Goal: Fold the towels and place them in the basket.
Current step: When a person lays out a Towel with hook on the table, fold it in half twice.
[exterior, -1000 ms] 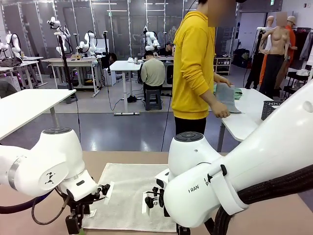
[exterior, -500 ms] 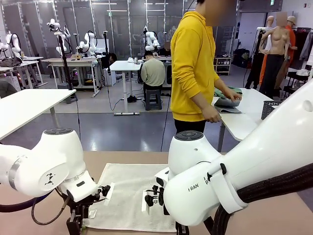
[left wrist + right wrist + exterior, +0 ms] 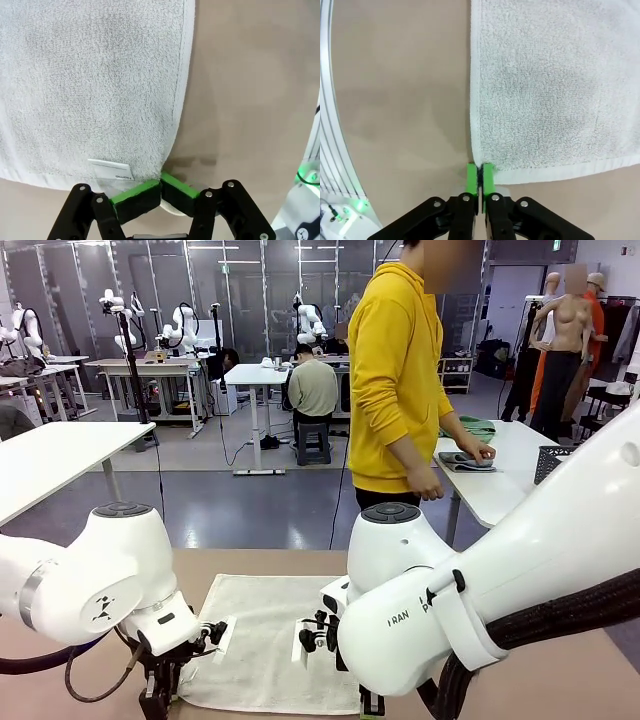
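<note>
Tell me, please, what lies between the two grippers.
The white towel, spread out, its near corners pinched by the left gripper and right gripper; the front view shows this.

**Corners hidden in the pads**

The cream towel (image 3: 95, 85) ran off the left wrist view's top and left edges. Its near corners lay hidden inside the left gripper (image 3: 161, 186) and right gripper (image 3: 480, 177). The right arm (image 3: 520, 580) covered part of the basket (image 3: 553, 462).
</note>
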You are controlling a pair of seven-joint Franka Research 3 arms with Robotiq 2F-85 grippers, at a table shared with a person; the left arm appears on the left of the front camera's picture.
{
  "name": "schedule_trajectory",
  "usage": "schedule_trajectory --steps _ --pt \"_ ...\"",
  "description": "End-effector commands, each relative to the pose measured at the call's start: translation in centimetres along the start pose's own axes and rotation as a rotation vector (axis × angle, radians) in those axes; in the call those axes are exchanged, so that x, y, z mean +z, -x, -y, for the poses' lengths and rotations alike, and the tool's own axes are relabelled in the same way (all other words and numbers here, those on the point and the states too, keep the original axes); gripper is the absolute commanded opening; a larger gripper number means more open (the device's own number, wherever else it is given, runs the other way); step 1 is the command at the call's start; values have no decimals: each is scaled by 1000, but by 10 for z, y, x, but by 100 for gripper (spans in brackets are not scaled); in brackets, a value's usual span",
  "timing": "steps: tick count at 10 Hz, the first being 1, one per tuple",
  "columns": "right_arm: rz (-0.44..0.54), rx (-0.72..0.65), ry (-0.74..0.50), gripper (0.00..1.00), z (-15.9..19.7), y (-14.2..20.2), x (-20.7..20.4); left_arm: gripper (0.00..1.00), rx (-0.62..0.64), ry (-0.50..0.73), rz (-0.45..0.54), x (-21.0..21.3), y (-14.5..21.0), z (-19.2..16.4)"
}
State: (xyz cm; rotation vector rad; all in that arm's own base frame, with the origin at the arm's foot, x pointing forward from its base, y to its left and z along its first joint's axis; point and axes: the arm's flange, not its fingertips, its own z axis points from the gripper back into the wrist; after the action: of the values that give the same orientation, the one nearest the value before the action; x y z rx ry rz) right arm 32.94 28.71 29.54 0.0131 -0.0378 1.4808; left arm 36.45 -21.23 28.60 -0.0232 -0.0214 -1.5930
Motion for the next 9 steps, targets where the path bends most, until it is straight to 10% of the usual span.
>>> schedule_trajectory --steps 1,9 --pt "-11 -38 4 0 -1 6 -12 0 -19 -13 -11 -19 35 63" --pt "25 0 106 0 -5 17 58 0 45 38 153 49 34 65"
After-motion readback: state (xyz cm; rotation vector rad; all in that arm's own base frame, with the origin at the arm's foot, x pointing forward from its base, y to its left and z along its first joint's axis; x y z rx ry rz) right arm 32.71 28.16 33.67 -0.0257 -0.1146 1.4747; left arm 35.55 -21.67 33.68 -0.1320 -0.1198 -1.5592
